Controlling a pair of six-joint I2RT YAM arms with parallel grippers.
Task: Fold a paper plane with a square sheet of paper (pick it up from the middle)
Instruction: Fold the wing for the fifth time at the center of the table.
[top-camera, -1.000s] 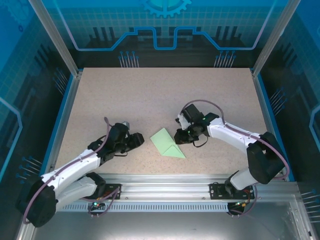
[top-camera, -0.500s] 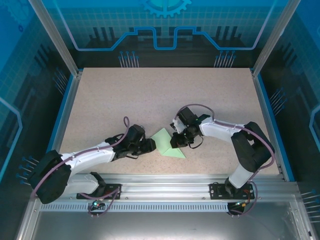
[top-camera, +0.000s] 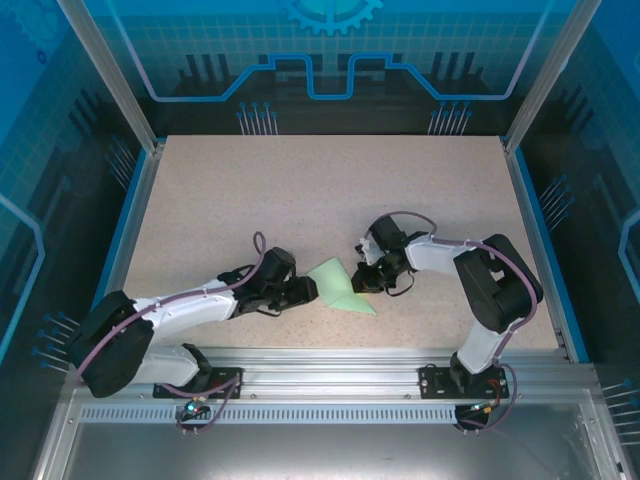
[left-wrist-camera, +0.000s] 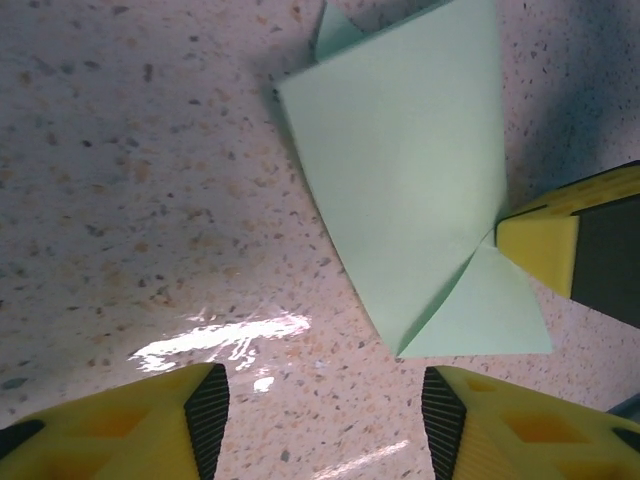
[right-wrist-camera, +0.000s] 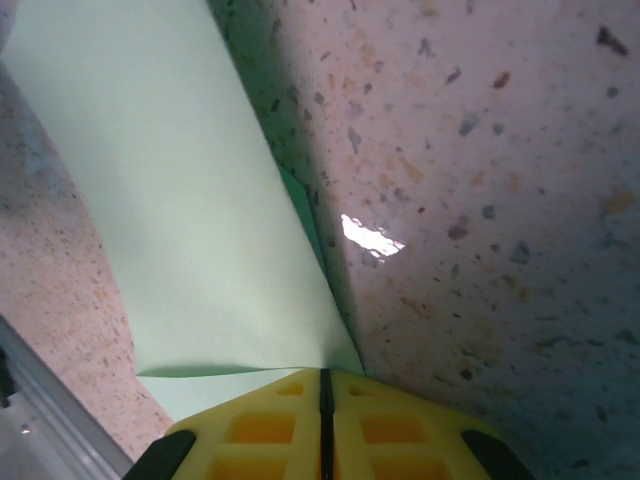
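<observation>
Right fingers (right-wrist-camera: 258, 432), shut, pin the half-folded square sheet of paper (top-camera: 340, 288) to the bench (top-camera: 300, 200) (probably steadying it) while spread left fingers (left-wrist-camera: 150, 420) flank its corner.

Left claw (top-camera: 310, 290) nearer the paper (top-camera: 338, 284), right claw (top-camera: 367, 283) tight on its edge.

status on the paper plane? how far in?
Early. Done: the sheet is folded over, with one corner flap turned in. In hand: right gripper is shut on its edge; left gripper is open just short of it. Left: the pointed tip and centre crease, no dart shape yet.
</observation>
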